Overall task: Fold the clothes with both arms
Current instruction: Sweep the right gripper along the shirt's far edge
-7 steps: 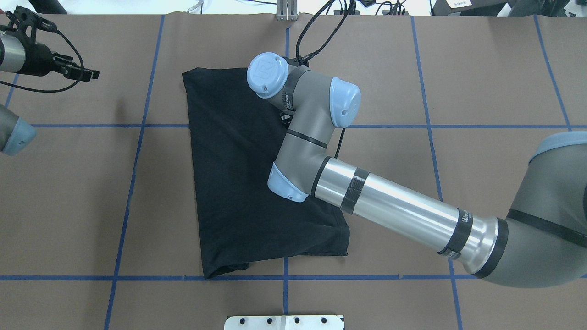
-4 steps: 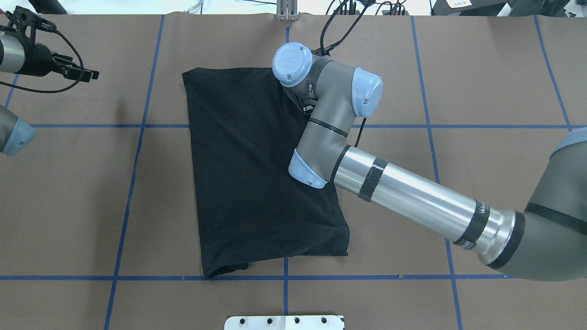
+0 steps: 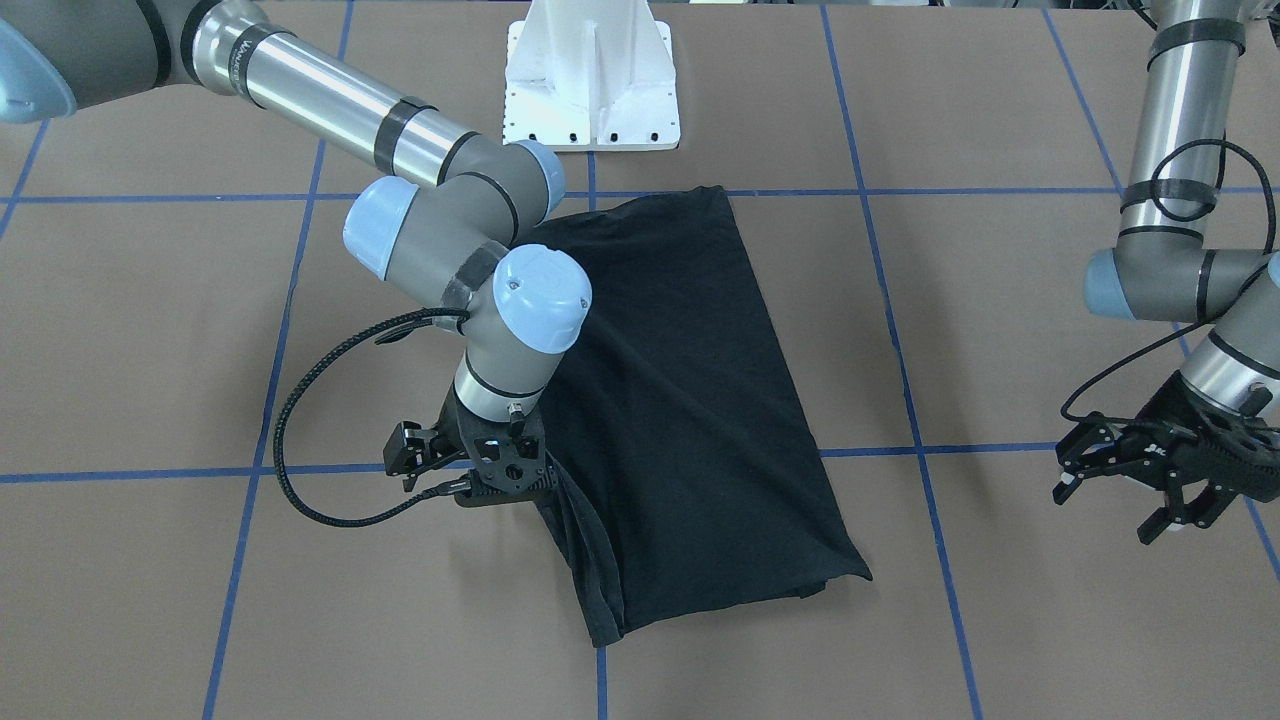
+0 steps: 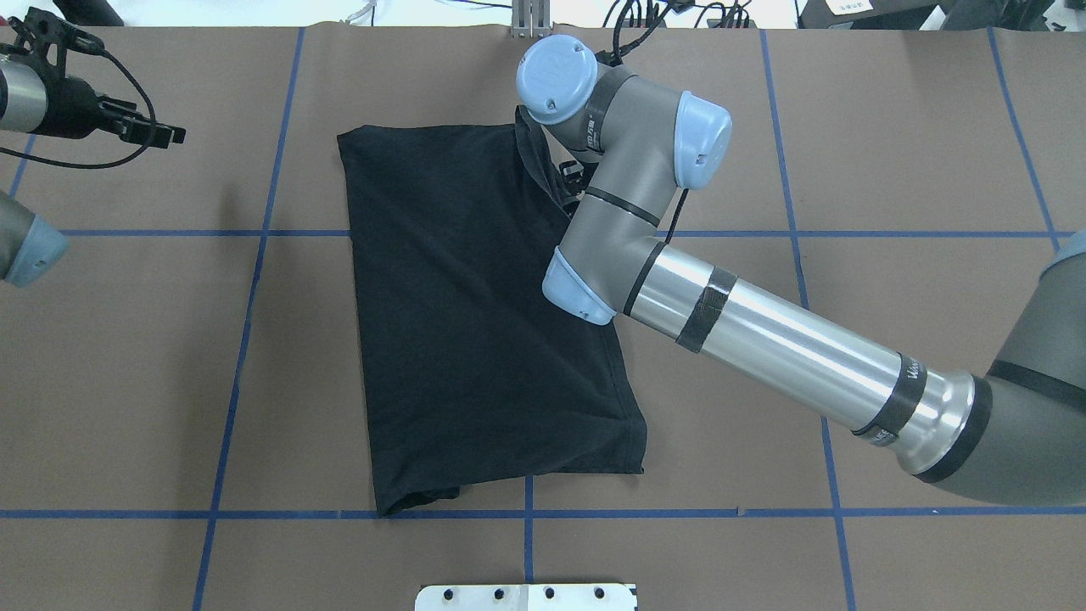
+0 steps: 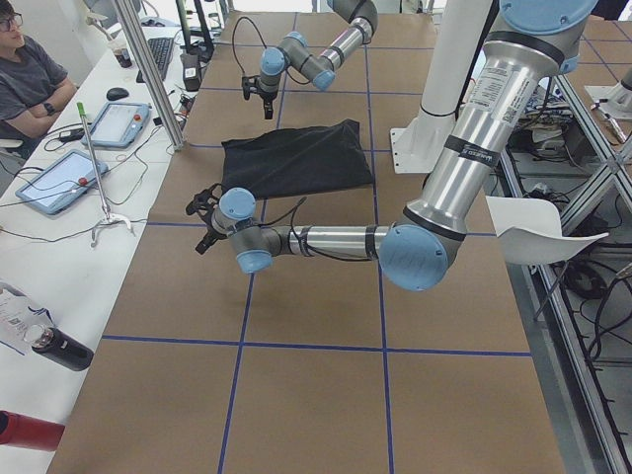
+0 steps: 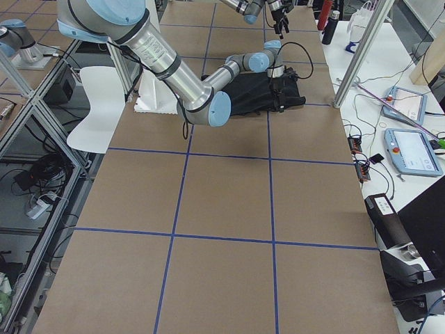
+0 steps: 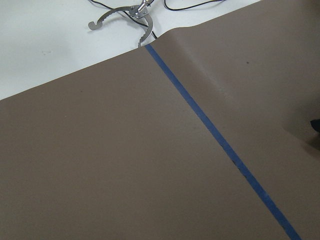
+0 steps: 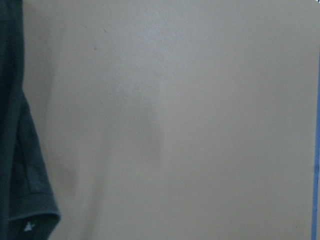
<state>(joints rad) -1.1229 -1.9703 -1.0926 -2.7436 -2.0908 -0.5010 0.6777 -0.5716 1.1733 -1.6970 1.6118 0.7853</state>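
Shirt (image 3: 690,400), black and folded into a long panel, lies mid-table in the front view. The right gripper (image 3: 505,480) stands at its long edge on the view's left. It is open beside a fold of cloth, though the fingers are lost against the black. The left gripper (image 3: 1108,508) hangs well apart on the other side, claws spread, holding nothing.

From overhead, the shirt (image 4: 458,322) slants across the tape grid. Its far right corner lies by the right arm (image 4: 764,339), which hides that claw.

In the two side views the shirt (image 5: 291,158) is a dark slab near the right arm, too small to judge the grip.

The left wrist view shows bare table (image 7: 100,150), a blue tape line (image 7: 220,140), and a metal claw and cables on a white surface.

The right wrist view is blurred. The shirt's edge (image 8: 12,125) and a sleeve hem hang at its left.

Risks, as a judgement:
- With nothing pinning the cloth, a pull may drag the whole shirt across the table instead of folding it.
- A thin pinch may slip.
- The stacked layers may slide open, undoing the fold.
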